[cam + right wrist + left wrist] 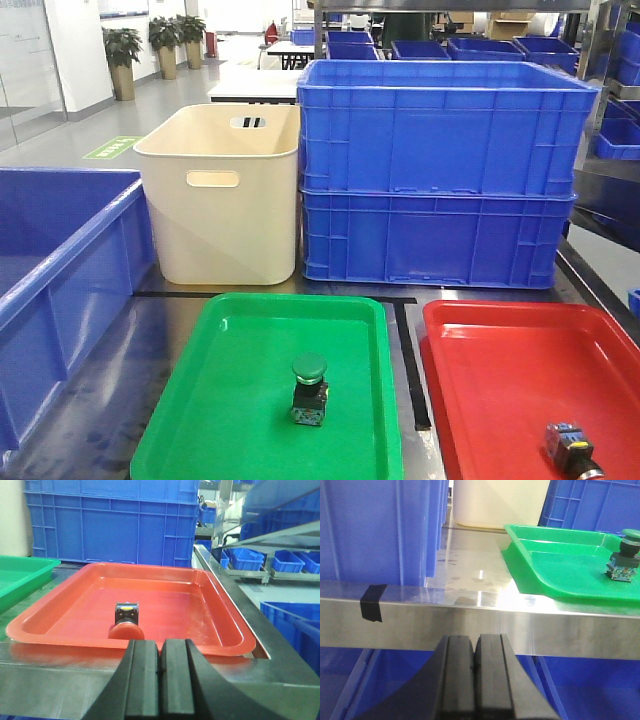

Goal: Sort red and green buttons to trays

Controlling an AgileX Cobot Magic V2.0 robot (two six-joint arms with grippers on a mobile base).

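The green button (309, 388) stands upright in the green tray (230, 420); it also shows in the left wrist view (625, 555) in the green tray (555, 570). The red button (127, 622) lies on its side in the red tray (165, 605), cap toward the front edge; in the front view (572, 449) only its black body shows in the red tray (500, 390). My left gripper (475, 642) is shut and empty, in front of the table's front edge. My right gripper (161, 647) is shut and empty, at the table edge before the red tray.
Two stacked blue crates (440, 170) and a cream bin (225, 190) stand behind the trays. A blue crate (50, 270) sits at the left. A metal table edge (470, 617) with a black tape patch (372, 602) runs in front of the left gripper.
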